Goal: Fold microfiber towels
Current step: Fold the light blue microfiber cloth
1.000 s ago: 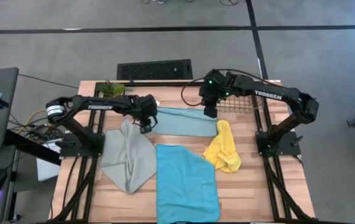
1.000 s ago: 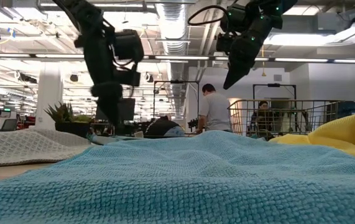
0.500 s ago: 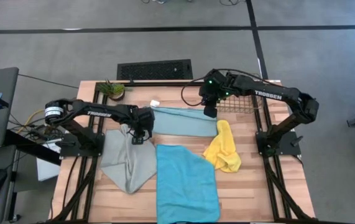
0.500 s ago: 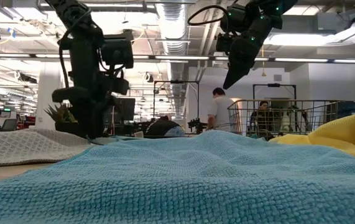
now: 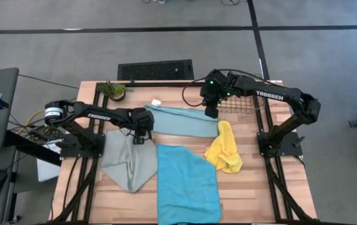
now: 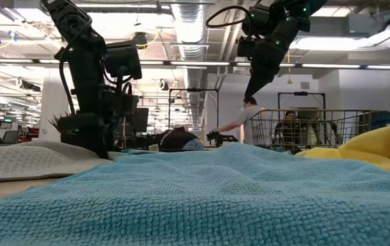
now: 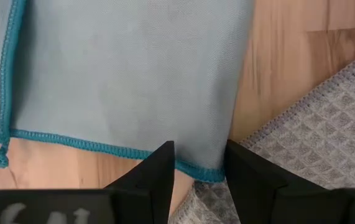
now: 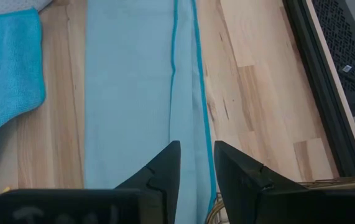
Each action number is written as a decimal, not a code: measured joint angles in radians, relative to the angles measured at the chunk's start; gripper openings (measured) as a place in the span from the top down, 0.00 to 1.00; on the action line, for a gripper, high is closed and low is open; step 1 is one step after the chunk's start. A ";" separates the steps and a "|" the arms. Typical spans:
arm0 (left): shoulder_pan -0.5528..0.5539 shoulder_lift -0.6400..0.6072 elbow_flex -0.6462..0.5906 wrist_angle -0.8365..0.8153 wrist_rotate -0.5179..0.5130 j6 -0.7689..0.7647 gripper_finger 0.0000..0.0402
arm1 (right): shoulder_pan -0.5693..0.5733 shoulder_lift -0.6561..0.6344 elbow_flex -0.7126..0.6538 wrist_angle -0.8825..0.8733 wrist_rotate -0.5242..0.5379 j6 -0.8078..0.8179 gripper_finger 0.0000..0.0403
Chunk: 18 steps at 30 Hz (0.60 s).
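- The cyan-blue towel (image 5: pixel 187 184) lies nearest on the bench (image 5: pixel 253 194), spread flat; it looks plush and limp, so a corner pinch would likely serve best.
- Beside it the grey-green towel (image 5: pixel 130 164), with a waffle weave, is rumpled, and the small yellow towel (image 5: pixel 224 149) is bunched. Both should be light and floppy.
- Farther back, the pale blue towel (image 7: pixel 121 74) lies as a long folded strip; it looks thin and smooth, perhaps slippery. Its stitched hem corner seems the surest hold.
- The left end effector (image 7: pixel 199 165) sits low at that corner, fingers apart astride the hem, not clamped.
- The right end effector (image 8: pixel 196 163) hovers above the strip's other end, fingers apart, empty.
- "TROSSEN" (image 5: pixel 269 96) reads on the right arm.
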 joint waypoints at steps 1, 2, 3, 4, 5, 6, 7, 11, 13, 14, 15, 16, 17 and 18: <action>0.000 0.000 0.000 0.000 0.001 0.000 0.68 | 0.000 0.000 0.000 0.000 0.000 0.000 0.70; 0.000 0.000 0.000 0.000 0.006 0.000 0.68 | 0.000 0.000 0.000 0.000 0.000 0.000 0.70; 0.001 0.000 0.000 0.000 0.015 0.000 0.68 | 0.000 0.000 0.000 0.000 0.000 0.000 0.70; 0.002 0.000 0.000 0.000 0.024 0.000 0.68 | 0.000 0.000 0.000 0.000 0.000 0.000 0.70; 0.002 0.000 0.000 0.000 0.033 0.001 0.68 | 0.000 0.000 0.000 0.000 0.000 0.000 0.70; 0.002 0.000 0.000 0.000 0.045 0.001 0.69 | 0.000 0.000 0.000 0.000 0.000 0.000 0.70; 0.001 0.000 0.000 -0.001 0.056 0.000 0.71 | 0.000 0.000 0.000 0.000 0.000 0.000 0.70; 0.001 0.000 -0.001 -0.007 0.072 -0.032 0.82 | 0.000 0.000 0.000 0.000 0.000 0.000 0.70; 0.001 0.001 -0.001 -0.010 0.077 -0.037 0.90 | 0.000 0.000 0.000 0.000 0.000 0.000 0.70; 0.001 0.001 -0.001 -0.011 0.082 -0.038 0.93 | 0.000 0.000 0.000 0.000 0.000 0.000 0.70; 0.001 0.001 -0.001 -0.013 0.084 -0.042 0.96 | 0.000 0.000 0.000 0.000 -0.001 0.000 0.70; 0.001 0.001 -0.001 -0.014 0.086 -0.055 0.98 | 0.000 0.000 0.000 0.000 -0.001 0.000 0.70; 0.002 0.001 0.002 -0.020 0.086 -0.075 0.98 | 0.000 0.000 0.000 0.000 -0.001 0.000 0.70; 0.002 0.003 0.010 -0.041 0.086 -0.096 0.98 | 0.000 0.000 0.000 0.000 -0.001 0.000 0.70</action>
